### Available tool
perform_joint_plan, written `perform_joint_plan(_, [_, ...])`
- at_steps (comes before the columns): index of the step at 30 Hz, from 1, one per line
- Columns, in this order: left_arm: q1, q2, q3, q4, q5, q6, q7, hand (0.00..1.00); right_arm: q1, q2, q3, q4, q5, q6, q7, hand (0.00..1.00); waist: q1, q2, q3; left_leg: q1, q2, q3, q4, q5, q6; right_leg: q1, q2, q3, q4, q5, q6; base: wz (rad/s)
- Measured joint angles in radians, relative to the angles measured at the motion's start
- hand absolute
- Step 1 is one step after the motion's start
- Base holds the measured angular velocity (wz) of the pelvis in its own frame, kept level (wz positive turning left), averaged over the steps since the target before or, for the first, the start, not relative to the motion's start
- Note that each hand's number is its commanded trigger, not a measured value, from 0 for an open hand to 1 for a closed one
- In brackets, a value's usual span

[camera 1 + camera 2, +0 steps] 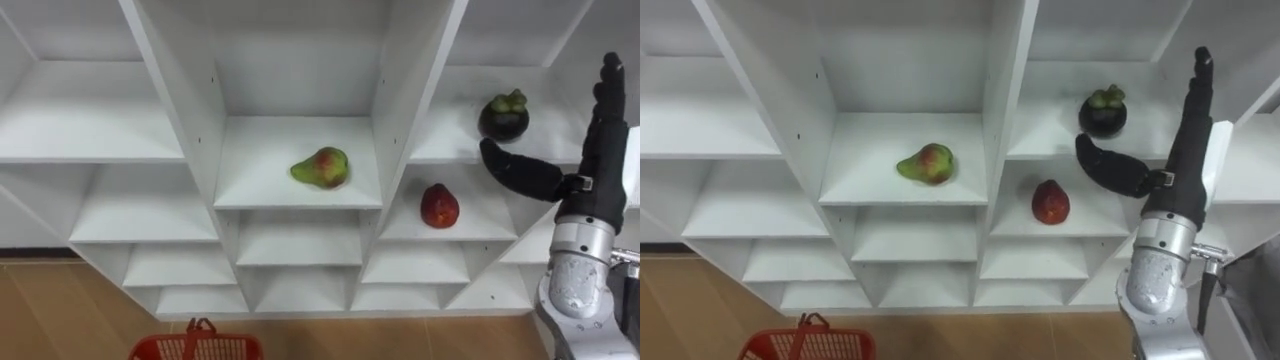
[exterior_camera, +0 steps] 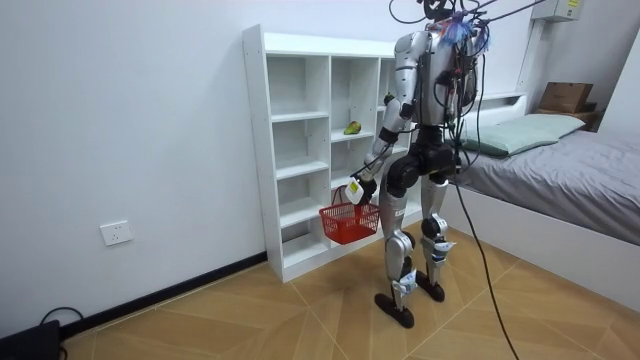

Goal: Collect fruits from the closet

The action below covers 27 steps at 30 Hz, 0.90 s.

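Low on the left, the left hand is curled round the handle of the red basket. 3 fruits sit in the closet: a green-red pear in the middle, a red fruit to its right, a dark fruit higher up. The right hand is spread wide, holding nothing, just beside the dark fruit. It should wrap round it slowly and squeeze softly, so nothing rolls away.

Left of the fingers, the mangosteen stands with clear air around it; beyond, a divider blocks sideways passage.
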Motion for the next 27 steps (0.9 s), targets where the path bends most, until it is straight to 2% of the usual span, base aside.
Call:
perform_joint_plan(9, [0.002, -0.001, 0.002, -0.001, 0.000, 0.008, -0.001, 1.00, -0.026, 0.000, 0.000, 0.000, -0.001, 0.001, 0.009, 0.00, 0.001, -0.004, -0.0012, 0.000, 0.000, -0.019, 0.006, 0.000, 0.000, 0.012, -0.002, -0.023, -0.001, 0.000, 0.000, 0.06])
perform_joint_plan(13, [0.020, -0.001, 0.011, -0.037, 0.002, 0.026, -0.017, 1.00, -0.048, -0.001, -0.004, -0.001, -0.006, 0.034, 0.036, 0.00, -0.001, -0.007, -0.0011, -0.003, 0.000, -0.021, 0.009, 0.000, 0.000, 0.012, -0.003, -0.030, -0.002, 0.000, 0.000, 0.00])
perform_joint_plan(16, [0.023, -0.001, 0.016, -0.052, 0.013, 0.031, -0.028, 1.00, -0.063, -0.009, -0.006, -0.001, -0.006, 0.043, 0.062, 0.00, -0.001, -0.011, -0.0019, -0.008, 0.000, -0.023, 0.014, 0.000, 0.000, 0.011, -0.003, -0.031, -0.003, 0.000, 0.000, 0.01])
perform_joint_plan(27, [0.021, -0.001, 0.022, -0.070, 0.046, 0.032, -0.035, 1.00, -0.100, -0.035, -0.006, 0.088, -0.004, 0.044, 0.127, 0.00, 0.002, -0.014, -0.0037, -0.009, -0.002, -0.037, 0.016, 0.000, 0.000, 0.011, -0.005, -0.042, -0.003, 0.000, 0.000, 0.03])
